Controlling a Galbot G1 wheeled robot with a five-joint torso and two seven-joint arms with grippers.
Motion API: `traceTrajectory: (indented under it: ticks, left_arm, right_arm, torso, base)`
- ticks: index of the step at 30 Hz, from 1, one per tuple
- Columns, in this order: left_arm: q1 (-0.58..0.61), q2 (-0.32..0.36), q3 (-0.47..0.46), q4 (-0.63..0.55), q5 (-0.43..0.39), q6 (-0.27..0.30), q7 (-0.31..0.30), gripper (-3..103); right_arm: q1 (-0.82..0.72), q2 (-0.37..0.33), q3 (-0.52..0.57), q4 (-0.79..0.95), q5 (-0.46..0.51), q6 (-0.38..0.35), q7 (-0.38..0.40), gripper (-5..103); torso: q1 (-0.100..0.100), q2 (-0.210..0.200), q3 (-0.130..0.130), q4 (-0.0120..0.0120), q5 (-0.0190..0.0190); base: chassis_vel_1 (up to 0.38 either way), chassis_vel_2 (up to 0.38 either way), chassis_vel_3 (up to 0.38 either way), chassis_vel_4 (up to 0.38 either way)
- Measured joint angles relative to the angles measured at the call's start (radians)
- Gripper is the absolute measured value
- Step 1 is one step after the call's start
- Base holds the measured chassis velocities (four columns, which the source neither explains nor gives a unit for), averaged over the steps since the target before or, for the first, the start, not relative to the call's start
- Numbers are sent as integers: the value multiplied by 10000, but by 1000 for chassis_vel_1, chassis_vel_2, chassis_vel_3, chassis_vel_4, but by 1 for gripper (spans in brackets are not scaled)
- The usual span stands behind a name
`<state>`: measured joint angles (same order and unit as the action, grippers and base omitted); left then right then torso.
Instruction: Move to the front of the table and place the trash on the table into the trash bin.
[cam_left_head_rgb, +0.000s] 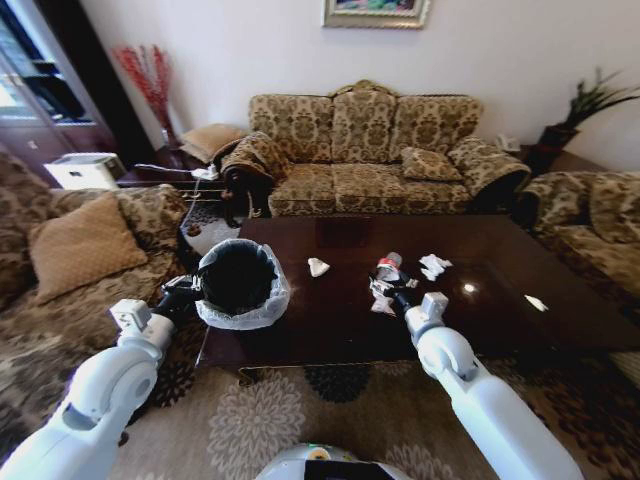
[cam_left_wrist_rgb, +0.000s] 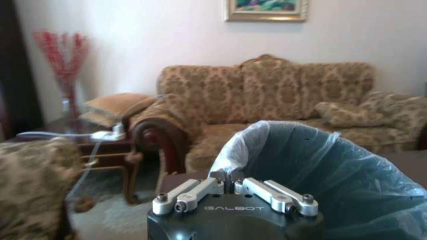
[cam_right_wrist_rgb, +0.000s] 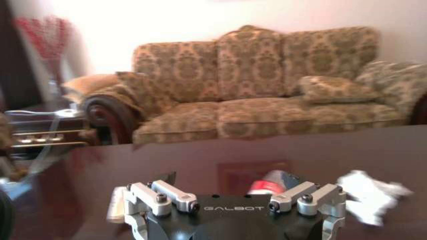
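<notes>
Crushed clear bottle with a red label (cam_left_head_rgb: 388, 268) lies on the glossy dark-brown wooden worktop (cam_left_head_rgb: 500, 310), well right of the round black trash bin with its whitish bag liner (cam_left_head_rgb: 238, 282). The right pincer (cam_left_head_rgb: 398, 296) hovers just short of the bottle, jaws spread wide, empty. The left pincer (cam_left_head_rgb: 193, 287) is pinched shut on the bin's liner rim. Risk: crumpled plastic could squirt sideways as the jaws close.

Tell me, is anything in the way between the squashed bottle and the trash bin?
One thing is. Table top runs from the crushed bottle at the right gripper to the trash bin, which the left gripper holds by its rim. A white paper scrap lies on that path.
</notes>
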<state>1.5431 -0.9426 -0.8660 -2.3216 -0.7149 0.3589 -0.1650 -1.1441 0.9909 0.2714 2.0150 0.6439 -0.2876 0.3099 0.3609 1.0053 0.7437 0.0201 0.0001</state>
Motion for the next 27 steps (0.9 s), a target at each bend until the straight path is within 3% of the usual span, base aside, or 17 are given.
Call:
traceTrajectory:
  ticks: [5,10,20,27]
  left_arm:
    - [74,-120,-49,-133,-28,-96,235,2]
    - [170,-209,-109,-215,-9,-95,257,2]
    - [180,-344,-46,-328,25,-61,255,2]
    - [119,-116,80,-363,57,-62,114,2]
  right_arm:
    - [39,125,-28,-143,-275,343,70,100]
    - [93,157,-201,-151,-283,351,106,100]
    - [522,211,-581,-355,-290,212,36,100]
    - [998,236,-960,-1372,-1117,453,-1088,100]
  torso:
    - [0,0,0,-4,1]
    - [-1,0,0,6,-2]
    - [-2,1,0,1,0]
    - [14,-4,7,4,1]
  base:
    - [-65,-57,-49,-54]
    - [-5,6,11,-9]
    - [-117,115,122,-132]
    - [-205,244,231,-222]
